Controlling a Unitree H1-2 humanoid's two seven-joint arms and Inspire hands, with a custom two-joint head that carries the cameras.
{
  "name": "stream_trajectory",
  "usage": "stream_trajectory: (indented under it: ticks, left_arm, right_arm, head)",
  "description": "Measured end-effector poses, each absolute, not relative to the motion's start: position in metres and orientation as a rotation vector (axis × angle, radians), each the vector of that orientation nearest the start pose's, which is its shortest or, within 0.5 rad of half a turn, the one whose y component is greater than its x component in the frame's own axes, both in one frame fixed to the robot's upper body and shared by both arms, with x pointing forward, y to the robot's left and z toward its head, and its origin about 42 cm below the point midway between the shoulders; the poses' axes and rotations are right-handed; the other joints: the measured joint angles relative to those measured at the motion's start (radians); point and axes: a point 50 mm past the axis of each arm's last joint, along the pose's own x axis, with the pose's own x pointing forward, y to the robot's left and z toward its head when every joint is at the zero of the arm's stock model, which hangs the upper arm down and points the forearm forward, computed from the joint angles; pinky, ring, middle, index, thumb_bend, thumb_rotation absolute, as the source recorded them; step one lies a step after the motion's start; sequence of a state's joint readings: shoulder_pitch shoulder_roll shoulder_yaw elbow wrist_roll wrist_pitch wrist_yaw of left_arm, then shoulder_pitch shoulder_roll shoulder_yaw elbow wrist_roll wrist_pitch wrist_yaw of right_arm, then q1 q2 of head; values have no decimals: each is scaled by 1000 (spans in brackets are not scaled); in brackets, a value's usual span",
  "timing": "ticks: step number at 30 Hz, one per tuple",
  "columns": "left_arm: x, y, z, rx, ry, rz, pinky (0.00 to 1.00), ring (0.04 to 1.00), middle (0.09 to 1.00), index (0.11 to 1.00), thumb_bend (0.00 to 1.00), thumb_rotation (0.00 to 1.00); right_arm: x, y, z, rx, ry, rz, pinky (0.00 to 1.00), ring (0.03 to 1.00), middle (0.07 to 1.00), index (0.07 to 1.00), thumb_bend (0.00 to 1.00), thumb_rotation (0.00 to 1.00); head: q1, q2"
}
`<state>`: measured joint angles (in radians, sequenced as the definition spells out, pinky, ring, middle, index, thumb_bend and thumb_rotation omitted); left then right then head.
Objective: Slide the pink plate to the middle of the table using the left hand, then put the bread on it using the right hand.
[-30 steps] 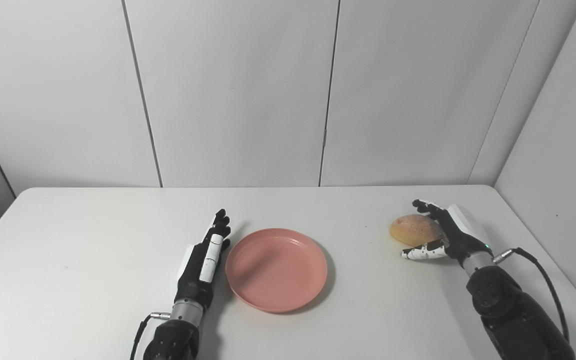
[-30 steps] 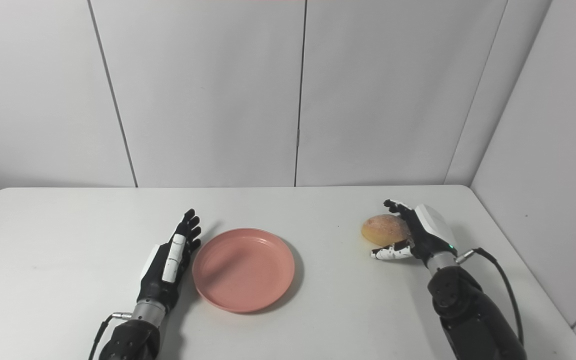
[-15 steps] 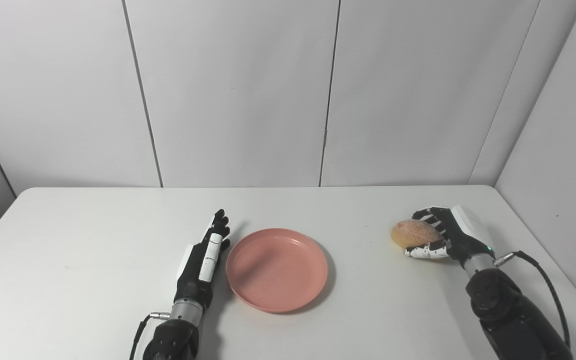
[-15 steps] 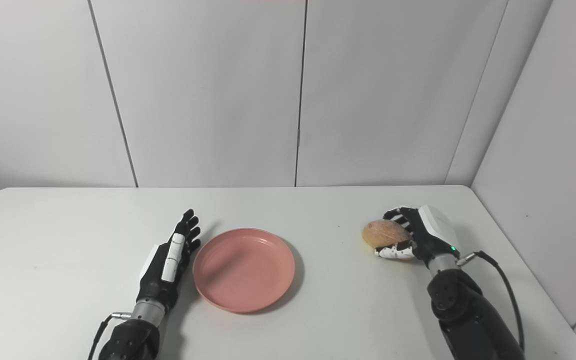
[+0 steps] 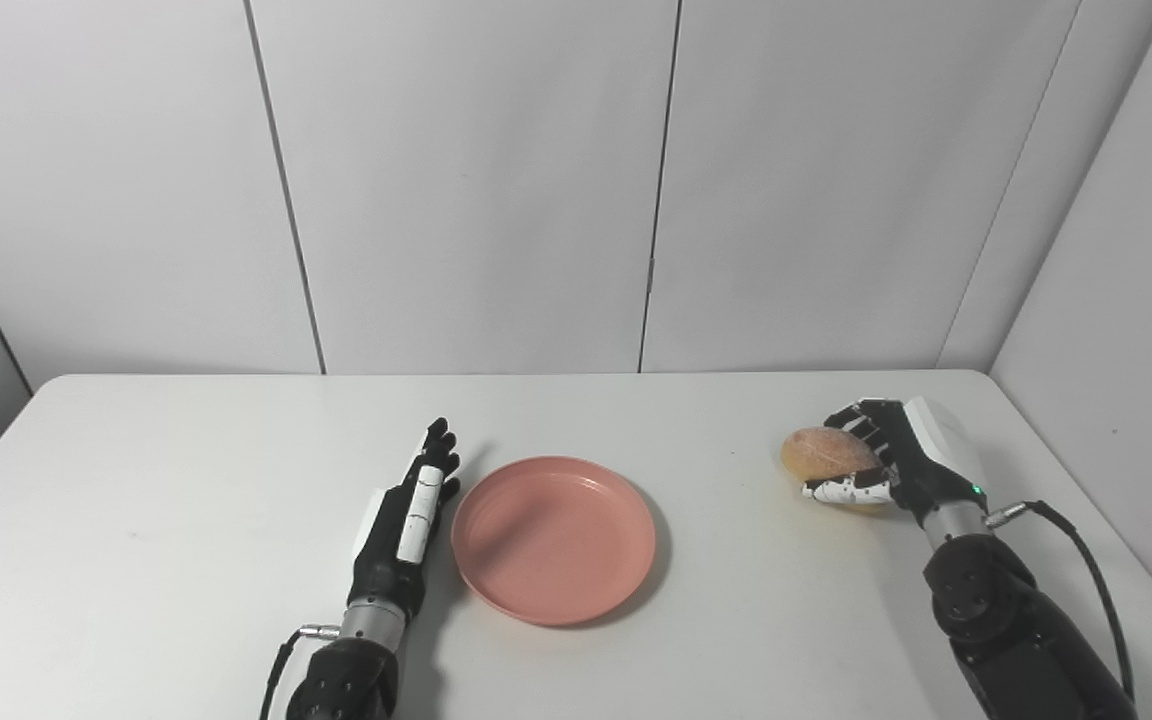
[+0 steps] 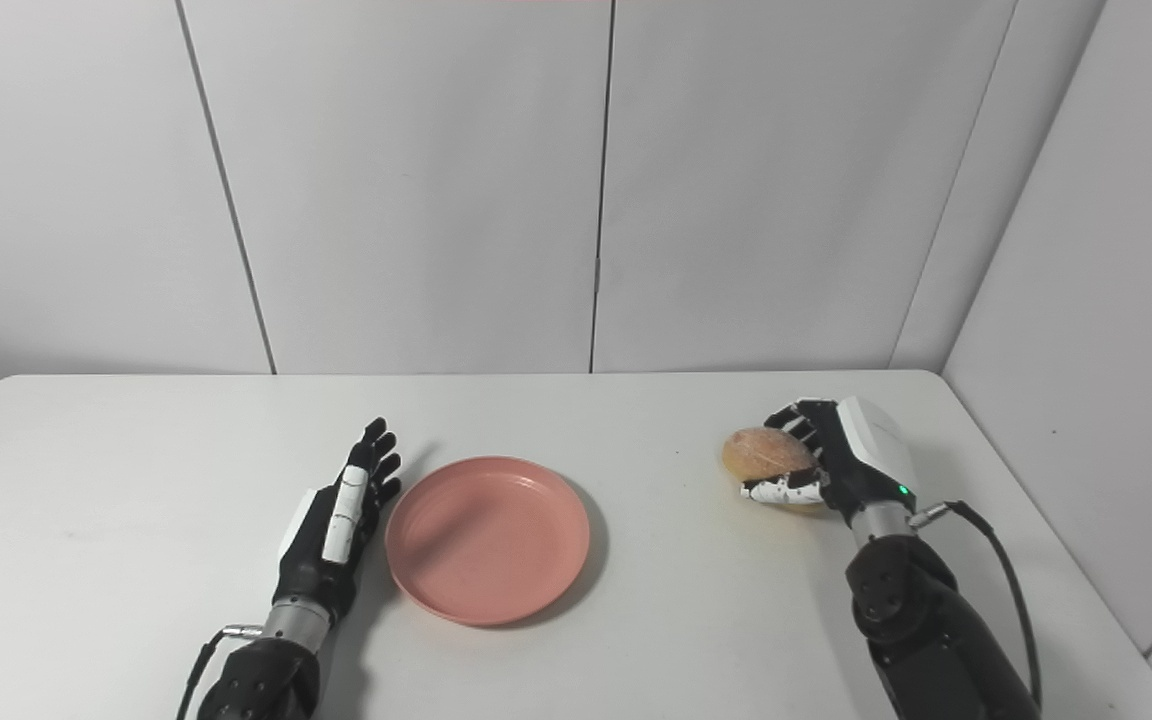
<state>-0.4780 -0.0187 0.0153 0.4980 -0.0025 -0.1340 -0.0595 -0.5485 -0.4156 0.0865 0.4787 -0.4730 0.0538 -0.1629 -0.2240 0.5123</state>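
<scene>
Gripping the bread (image 5: 820, 452) between fingers and thumb, right hand (image 5: 901, 465) sits well right of pink plate (image 5: 553, 540).

Bare table (image 5: 736, 560) lay between the right hand (image 5: 901, 465), closed around the bread (image 5: 821, 452) near the right edge, and the pink plate (image 5: 553, 538) at the middle, with nothing in between. The left hand (image 5: 406, 525), flat and spread, lay just beside the plate's left rim, blocking that side only
</scene>
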Motion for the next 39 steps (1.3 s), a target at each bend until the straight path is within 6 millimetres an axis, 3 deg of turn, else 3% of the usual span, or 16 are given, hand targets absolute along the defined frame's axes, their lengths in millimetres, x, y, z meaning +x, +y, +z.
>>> stream_trajectory:
  ticks: [6, 13, 22, 39]
  left_arm:
    - [428, 159, 131, -24, -95, -169, 974, 982, 988, 993, 774, 1000]
    - [428, 158, 131, -34, -95, -161, 973, 984, 988, 991, 775, 1000]
    - [427, 157, 133, -77, -98, -152, 965, 977, 984, 986, 779, 1000]
    - [425, 155, 144, -116, -139, -154, 970, 980, 989, 992, 778, 1000]
  right_arm:
    - [451, -306, 214, -867, -201, -157, 342, 386, 484, 548, 507, 0]
    - [449, -265, 219, -809, -260, -84, 365, 396, 492, 543, 509, 0]
    - [449, -228, 227, -809, -335, 30, 413, 421, 487, 532, 512, 0]
    - [450, -158, 213, -766, -355, 183, 388, 406, 494, 536, 510, 0]
  head:
    - [6, -2]
    - [6, -6]
    - [6, -6]
    - [14, 2]
